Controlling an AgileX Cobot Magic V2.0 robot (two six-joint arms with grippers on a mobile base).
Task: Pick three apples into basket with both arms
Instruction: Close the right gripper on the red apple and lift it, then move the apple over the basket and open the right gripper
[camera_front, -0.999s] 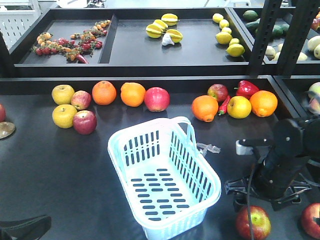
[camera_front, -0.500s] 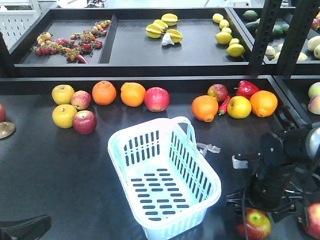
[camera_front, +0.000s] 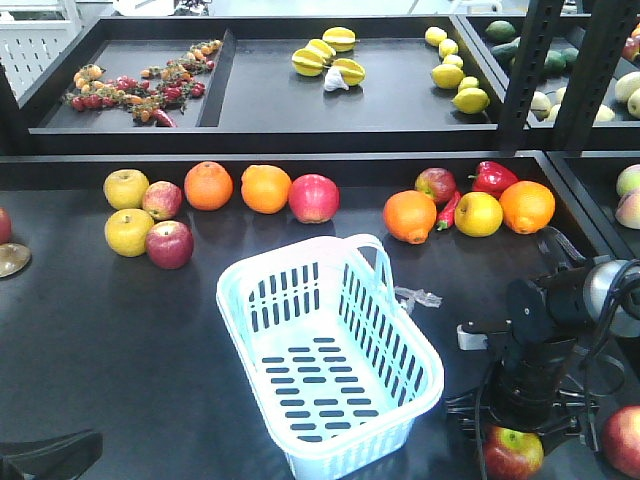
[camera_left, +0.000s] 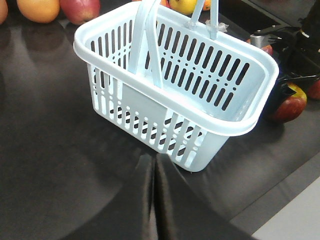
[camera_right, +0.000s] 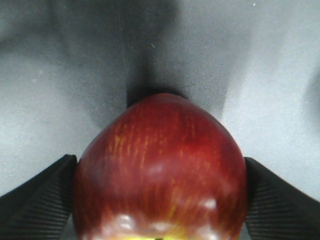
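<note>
right hand: pointing straight down over the apple, fingers on either side at its skin; cannot tell if it is pinching
apple: on the worktop near the near right corner, yellow-green patch up
basket: upright mid-worktop, long axis running from the far edge to the near right
left hand: fingers pressed together, tips pointing at the basket's near wall

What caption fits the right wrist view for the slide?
Right end effector straddling a red apple on the dark table, fingers on either side.
</note>
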